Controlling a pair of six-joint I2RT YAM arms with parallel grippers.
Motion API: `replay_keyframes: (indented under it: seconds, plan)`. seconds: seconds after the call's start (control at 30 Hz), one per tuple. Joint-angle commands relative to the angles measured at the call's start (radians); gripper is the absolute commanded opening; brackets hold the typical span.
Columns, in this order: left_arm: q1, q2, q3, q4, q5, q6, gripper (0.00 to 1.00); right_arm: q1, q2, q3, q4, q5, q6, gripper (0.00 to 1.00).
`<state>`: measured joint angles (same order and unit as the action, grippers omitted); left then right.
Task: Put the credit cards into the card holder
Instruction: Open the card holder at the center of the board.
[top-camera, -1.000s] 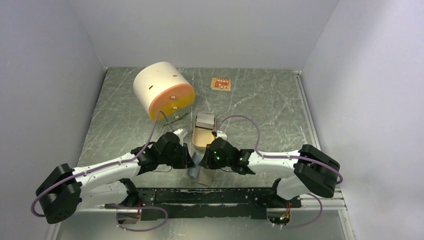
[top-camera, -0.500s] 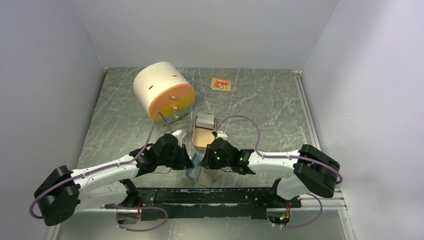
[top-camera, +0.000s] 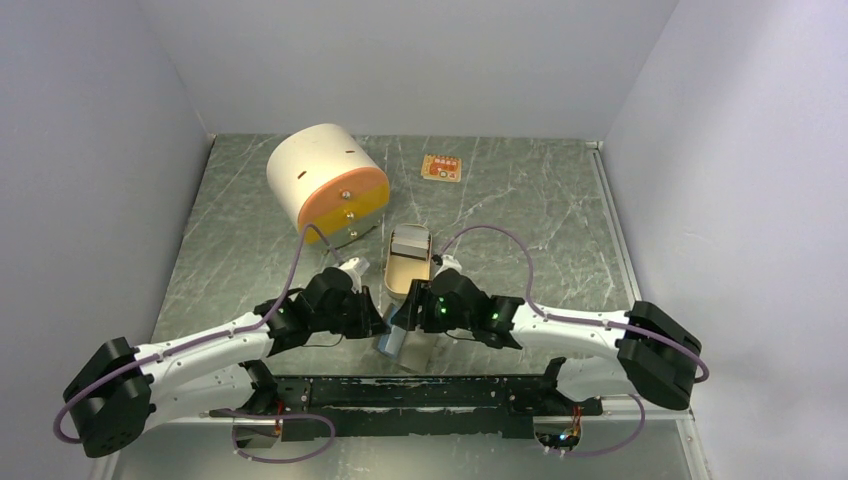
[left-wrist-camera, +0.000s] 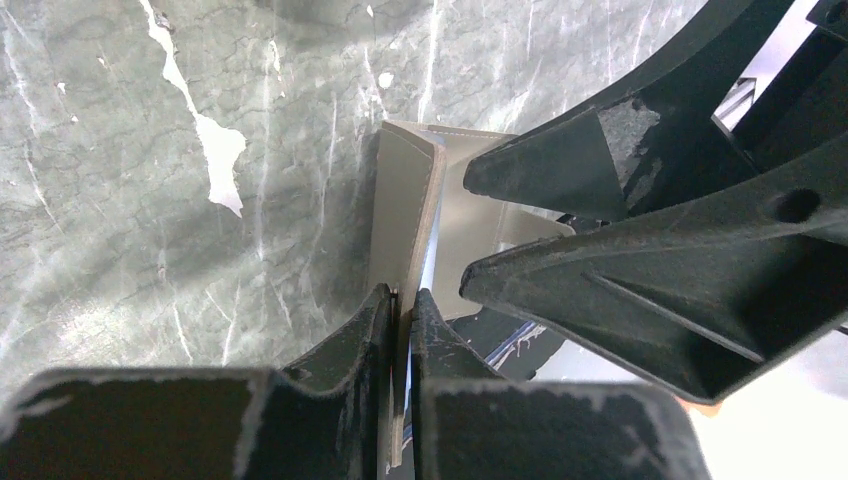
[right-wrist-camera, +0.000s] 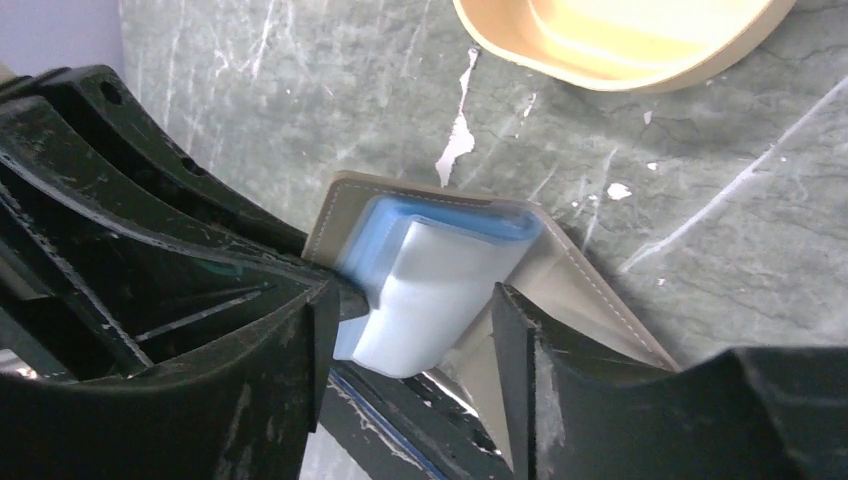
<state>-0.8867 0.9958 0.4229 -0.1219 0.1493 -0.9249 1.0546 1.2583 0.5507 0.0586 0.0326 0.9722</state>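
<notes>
While my left gripper (left-wrist-camera: 402, 296) pinches the card holder (left-wrist-camera: 405, 200), right gripper (right-wrist-camera: 412, 300) straddles the blue card (right-wrist-camera: 440, 250), not gripping it. The gold card (top-camera: 441, 167) lies far.

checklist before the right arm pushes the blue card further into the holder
1. Left gripper clamped on a flap of the card holder: ok.
2. Holder open, its flaps spread apart: ok.
3. Blue-grey card lying against the holder's inner face: ok.
4. Right gripper firmly gripping that card: not ok; its fingers are open on either side of it.
5. Gold-orange card in the holder: not ok; it lies at the far end of the table.
</notes>
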Motion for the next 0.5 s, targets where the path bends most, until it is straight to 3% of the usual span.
replay_keyframes:
  seconds: [0.0, 0.47]
  plan:
    - [0.005, -0.01, 0.002, 0.039, -0.016, -0.016, 0.09, -0.002, 0.014, 0.035, -0.006, 0.001, 0.055, 0.63]
    - [0.005, -0.043, -0.024, 0.025, -0.048, -0.047, 0.09, -0.002, 0.129, 0.057, -0.109, 0.095, 0.024, 0.59]
